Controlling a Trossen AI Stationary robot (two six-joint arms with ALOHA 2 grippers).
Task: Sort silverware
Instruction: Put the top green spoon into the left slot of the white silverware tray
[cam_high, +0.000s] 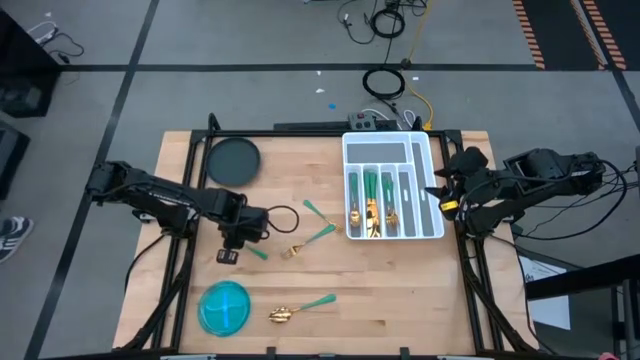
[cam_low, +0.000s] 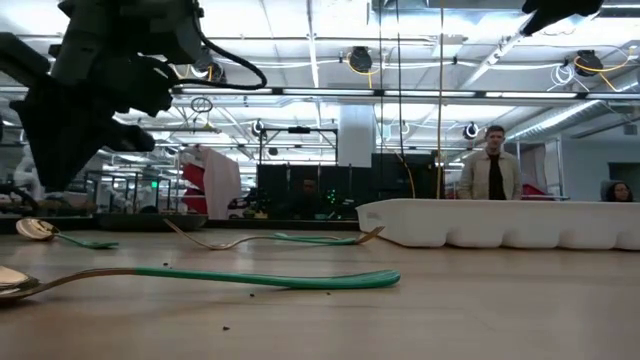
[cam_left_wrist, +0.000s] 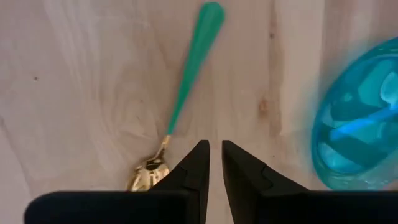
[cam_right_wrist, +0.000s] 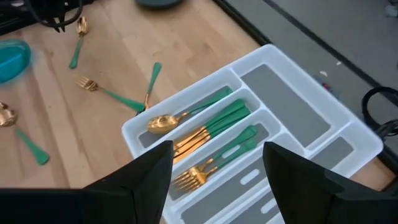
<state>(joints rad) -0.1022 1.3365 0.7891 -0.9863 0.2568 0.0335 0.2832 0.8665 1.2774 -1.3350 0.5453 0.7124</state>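
Two hands empty: left hand (cam_left_wrist: 216, 163) narrow beside spoon (cam_left_wrist: 186, 93), right hand (cam_right_wrist: 217, 163) wide over tray (cam_right_wrist: 348, 146).

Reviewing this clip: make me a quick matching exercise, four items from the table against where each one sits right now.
Things:
1. blue bowl
2. dark round plate
3. white tray
4. left gripper

Places:
A. far left part of the table
B. right side of the table, holding silverware
C. near left edge of the table
D. above the table, just beyond the bowl, fingers nearly together

Pairs: 1-C, 2-A, 3-B, 4-D
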